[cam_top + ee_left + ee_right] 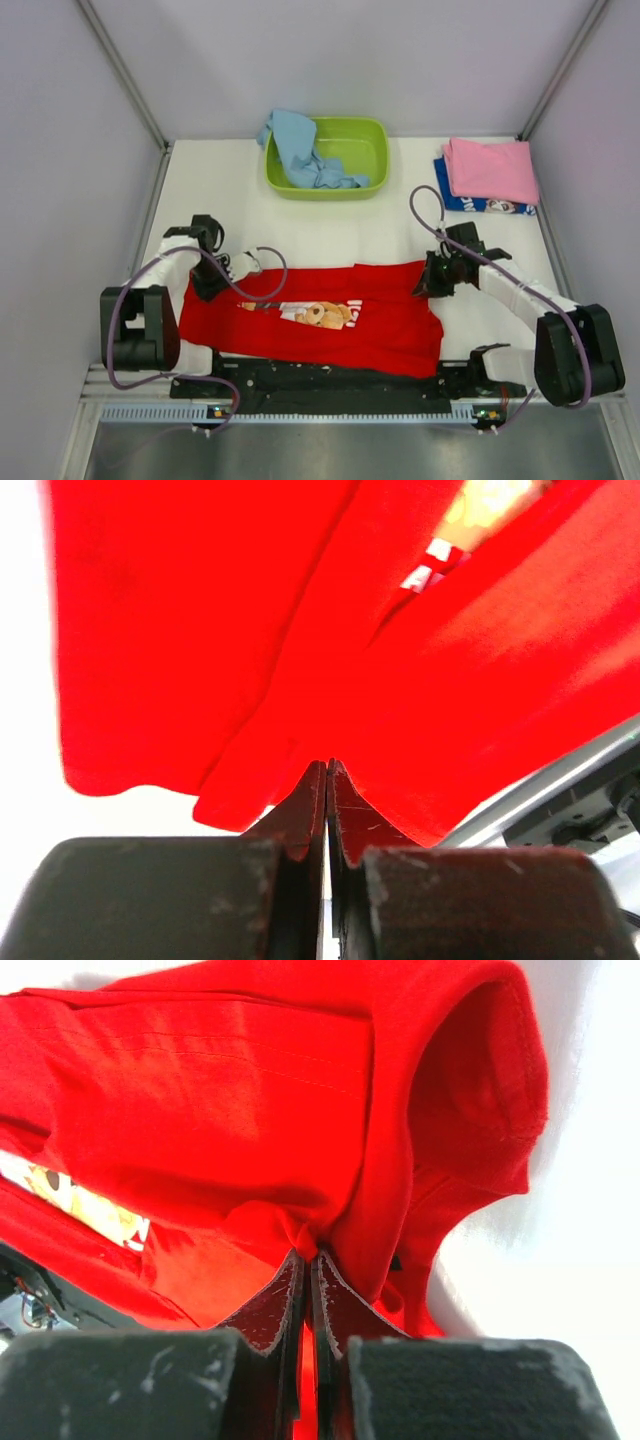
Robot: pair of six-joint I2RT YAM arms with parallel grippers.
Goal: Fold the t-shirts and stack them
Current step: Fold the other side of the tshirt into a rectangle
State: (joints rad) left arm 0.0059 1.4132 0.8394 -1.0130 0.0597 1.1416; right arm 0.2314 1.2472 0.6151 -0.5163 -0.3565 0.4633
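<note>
A bright red t-shirt (380, 320) with a teddy-bear print lies spread across the near part of the table, partly folded lengthwise. My left gripper (213, 283) is at its left end. In the left wrist view that gripper (328, 767) is shut, its tips empty over the edge of the red cloth (200, 630). My right gripper (428, 280) is at the shirt's upper right corner, shut (308, 1255) on a bunched fold of the red cloth (200, 1090) beside a sleeve opening. A light blue t-shirt (298, 145) hangs over the basin's left rim. A pink t-shirt (490, 168) lies folded on a dark blue one (462, 200) at the back right.
A lime green basin (375, 135) stands at the back middle of the white table (380, 225). Grey walls close in the left, right and back sides. A black rail with the arm bases (330, 378) runs along the near edge.
</note>
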